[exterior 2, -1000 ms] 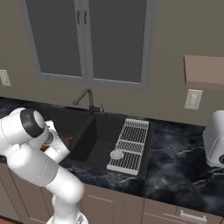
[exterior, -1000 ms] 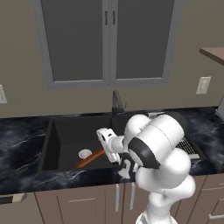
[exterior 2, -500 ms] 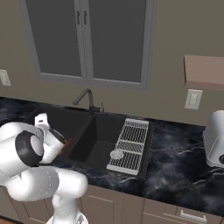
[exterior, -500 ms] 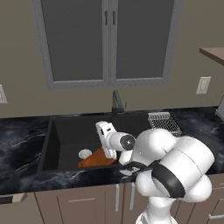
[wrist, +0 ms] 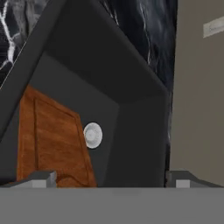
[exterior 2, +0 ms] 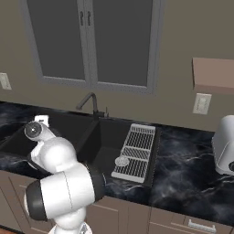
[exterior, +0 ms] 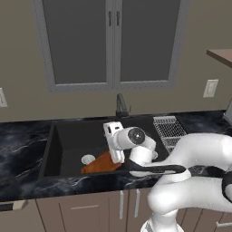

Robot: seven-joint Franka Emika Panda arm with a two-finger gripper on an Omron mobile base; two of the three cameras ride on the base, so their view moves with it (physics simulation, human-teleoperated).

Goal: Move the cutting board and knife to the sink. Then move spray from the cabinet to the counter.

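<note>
Wide open and holding nothing, the gripper hangs over the sink, its two fingertips spread far apart at the bottom of the hand view. Below them the cutting board lies inside the black basin, one end toward the near wall, its grooved edge showing; the round silver drain sits just beside the board's far edge. From the left base view the board rests on the sink floor at the near side, right of the drain, with the hand just above and beside it. The dark faucet stands at the far rim. Around the basin runs the black veined counter, with a dish rack to the right and a grey-framed window in the wall behind.
</note>
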